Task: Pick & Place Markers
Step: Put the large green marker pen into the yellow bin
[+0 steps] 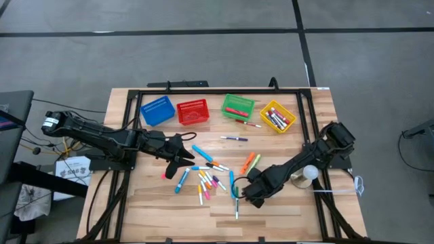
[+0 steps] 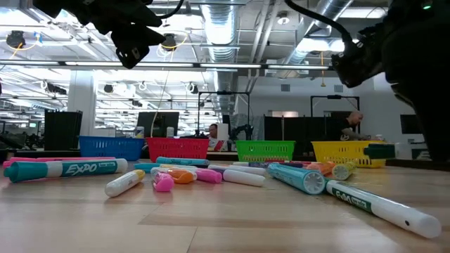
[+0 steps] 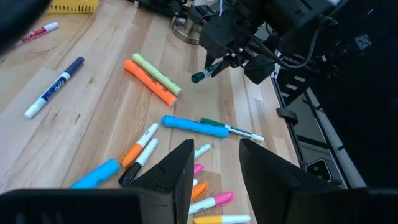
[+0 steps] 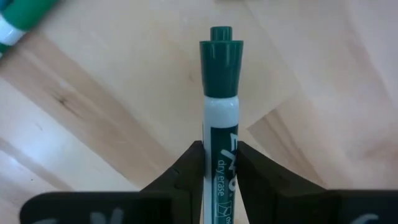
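Right hand (image 4: 219, 163) clamps green marker (image 4: 221, 81).

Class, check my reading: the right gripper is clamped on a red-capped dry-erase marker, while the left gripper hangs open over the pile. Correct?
One slip: the marker in the right gripper has a dark green cap, not red, as the right wrist view shows. The left gripper does hang open over the pile.

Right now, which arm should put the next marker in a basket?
The right one. Its tool already grips a green marker, near the green basket. The left tool hangs open and empty above the marker pile.
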